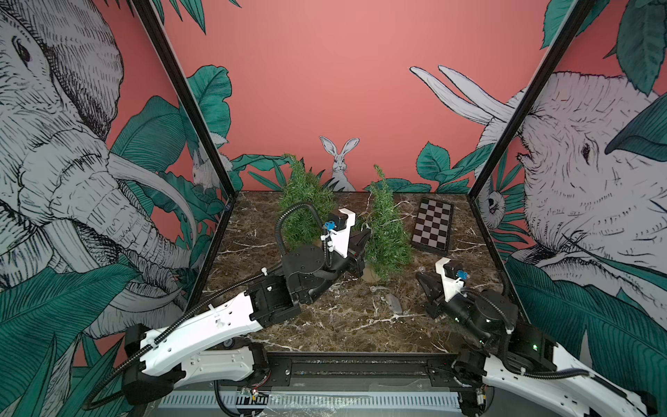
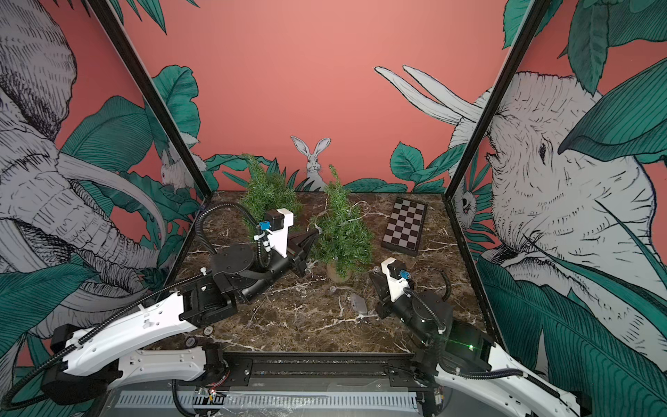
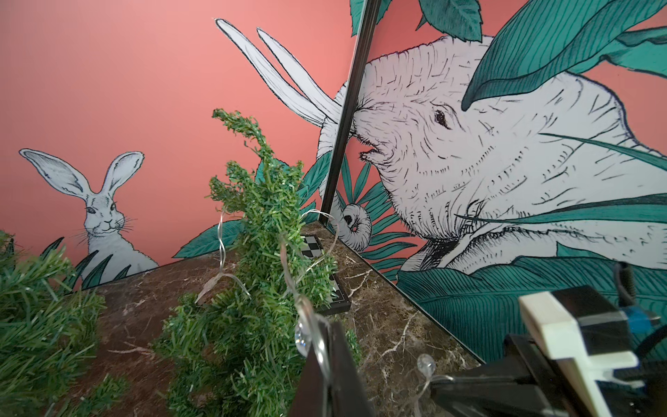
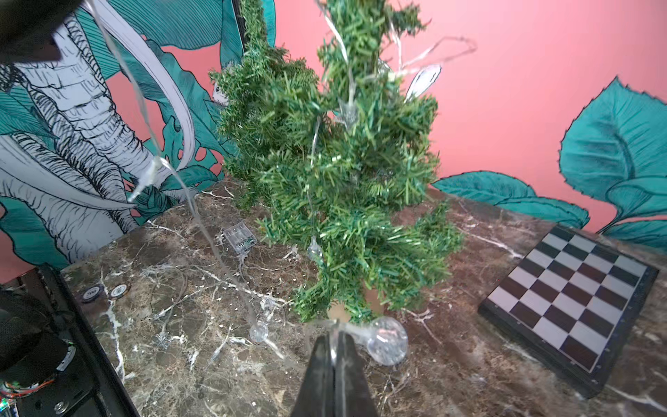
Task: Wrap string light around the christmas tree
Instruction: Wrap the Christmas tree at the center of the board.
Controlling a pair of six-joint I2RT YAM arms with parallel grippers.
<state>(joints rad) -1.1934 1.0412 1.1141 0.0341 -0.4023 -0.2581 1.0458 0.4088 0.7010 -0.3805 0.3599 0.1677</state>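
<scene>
The christmas tree (image 1: pixel 388 231) (image 2: pixel 343 231) stands mid-table on a small round base, with the thin clear string light (image 4: pixel 314 144) looped loosely over its branches. My left gripper (image 1: pixel 366 234) (image 3: pixel 327 334) is at the tree's left side, shut on the wire just past a clear bulb (image 3: pixel 301 337). My right gripper (image 1: pixel 419 277) (image 4: pixel 335 335) is low, in front and to the right of the tree. It is shut on the wire beside a round bulb (image 4: pixel 388 344). More wire and bulbs trail across the table to a clear battery box (image 4: pixel 240 238).
A second green tree (image 1: pixel 303 202) (image 3: pixel 32 310) stands behind my left wrist at the back left. A folded chessboard (image 1: pixel 433 224) (image 4: pixel 570 299) lies at the back right. Two poker chips (image 4: pixel 106 290) sit at the table's front edge. Printed walls close in three sides.
</scene>
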